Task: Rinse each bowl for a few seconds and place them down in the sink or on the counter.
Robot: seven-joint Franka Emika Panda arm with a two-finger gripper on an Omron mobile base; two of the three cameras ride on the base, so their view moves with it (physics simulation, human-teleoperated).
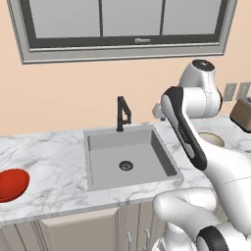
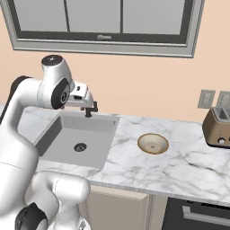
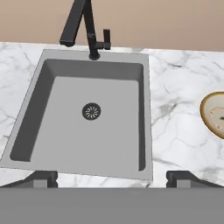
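Observation:
The glossy red bowl point(image 1: 12, 184) lies on the white marble counter point(image 1: 54, 162) far left of the grey sink point(image 1: 147, 157). The beige bowl point(image 2: 153, 143) rests upright on the counter right of the sink point(image 2: 60, 134), and it also shows at the right edge of the hand view point(image 3: 215, 114). My gripper point(image 3: 111, 179) hangs open above the sink's point(image 3: 109, 140) front edge with nothing between its fingers. Its white hand point(image 2: 81, 95) is high over the basin. The black faucet point(image 3: 87, 30) stands at the back rim with its spout over the basin.
A bronze toaster point(image 2: 218, 126) stands at the far right of the counter under two wall outlets point(image 2: 206, 99). A window runs above the sink. Beige cabinets point(image 1: 83, 233) and a dark oven front point(image 2: 197, 215) sit below the counter edge.

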